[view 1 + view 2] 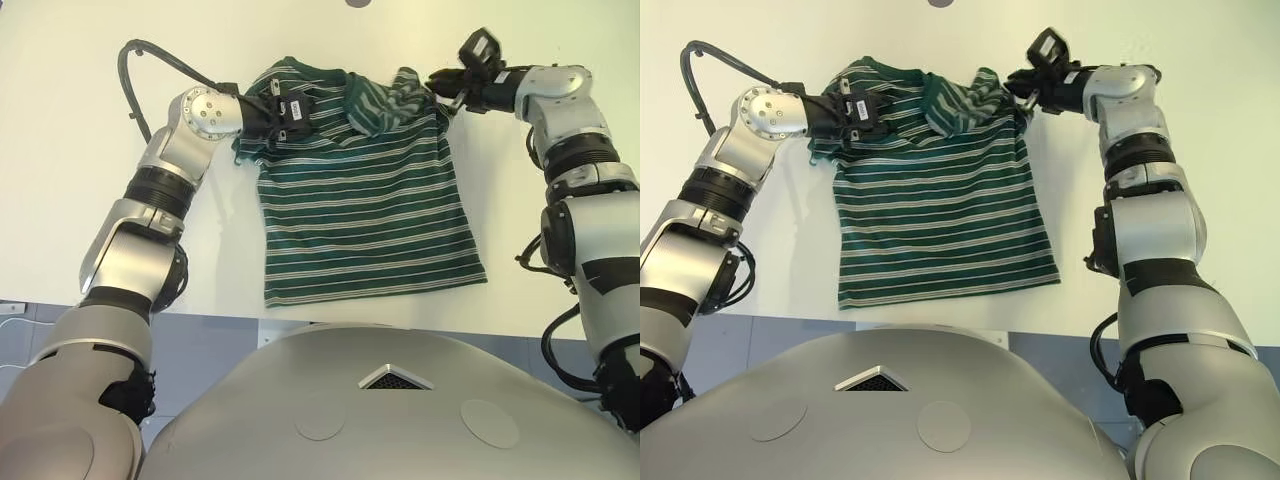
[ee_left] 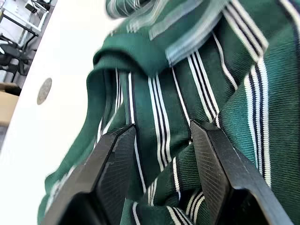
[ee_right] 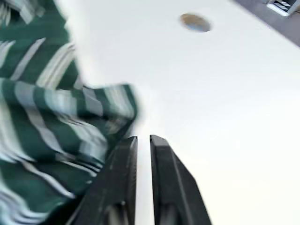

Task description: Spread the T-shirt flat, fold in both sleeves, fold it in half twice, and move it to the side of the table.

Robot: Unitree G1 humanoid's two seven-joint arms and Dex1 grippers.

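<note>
A green T-shirt with white stripes lies on the white table, hem toward me and collar at the far side. Its right sleeve is bunched and turned in over the collar area. My left gripper rests on the shirt's left shoulder; in the left wrist view it is open, its fingers astride a raised fold of cloth. At the shirt's right shoulder corner, my right gripper has its fingers nearly together, just beside the edge of the sleeve cloth.
The table's near edge runs just past the shirt's hem. Bare tabletop lies left and right of the shirt. A small round disc is set into the table beyond the collar.
</note>
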